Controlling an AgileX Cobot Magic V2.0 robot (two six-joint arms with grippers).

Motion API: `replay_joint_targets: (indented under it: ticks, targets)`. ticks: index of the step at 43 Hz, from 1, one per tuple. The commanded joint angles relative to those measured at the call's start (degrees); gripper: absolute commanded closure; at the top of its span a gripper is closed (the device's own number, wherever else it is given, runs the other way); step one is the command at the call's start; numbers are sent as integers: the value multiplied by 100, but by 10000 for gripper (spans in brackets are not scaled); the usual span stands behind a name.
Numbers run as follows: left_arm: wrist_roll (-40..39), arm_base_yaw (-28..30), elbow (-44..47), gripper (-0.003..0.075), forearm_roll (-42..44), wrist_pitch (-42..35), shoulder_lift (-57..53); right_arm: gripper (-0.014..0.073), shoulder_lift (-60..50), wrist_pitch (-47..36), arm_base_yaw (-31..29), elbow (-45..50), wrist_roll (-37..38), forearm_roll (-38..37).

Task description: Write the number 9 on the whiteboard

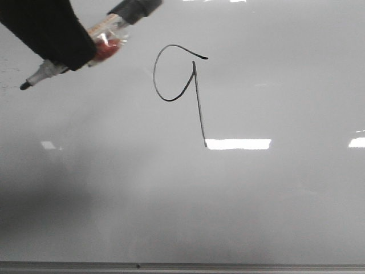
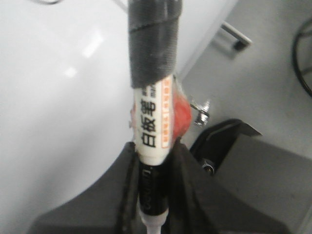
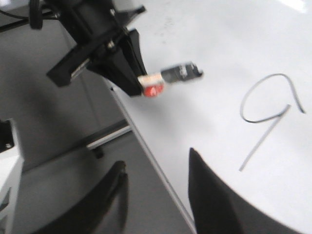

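One big whiteboard (image 1: pixel 274 205) fills almost all of the front view. It is shiny and pale grey, with bright patches of light on it. A thin grey metal frame (image 1: pixel 182 266) runs along its near edge.

Next comes the left gripper (image 1: pixel 63 48). It is a dark shape in the far left corner of the front view, up above the board. Its two fingers are squeezed tight on a whiteboard marker (image 1: pixel 85 48). In the left wrist view the fingers (image 2: pixel 187 180) press on both sides of the marker's dark lower part.

The right gripper (image 3: pixel 156 195) shows only in its own wrist view. Its two black fingers stand wide apart with nothing between them. It hangs over the edge of the board, near the drawn figure.

The number 9 (image 1: pixel 197 103) is drawn in a thin black line near the middle of the board. It has an open round loop and a long straight tail that slants a little. It sits to the right of the marker, well apart from it.

The marker has a white label with writing, a red bit on its side, and dark tape around its back end. Its small black tip (image 1: pixel 25 86) points to the left, away from the 9.
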Motion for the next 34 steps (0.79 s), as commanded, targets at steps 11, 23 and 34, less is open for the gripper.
replay_joint_targets:
  ticks: [11,23,34]
  targets:
    - [-1315,1649,764,739,264,-2170,-182,660,-2249,-1031,-77,1873,348,-196]
    - [-1336,1969,2009,739,5,-4351,-182,655,-2916,-964,-77,2383,348,-191]
    - [-1336,1969,2220,739,-143,-5276,178,655,-2916,-964,-77,2383,348,-185]
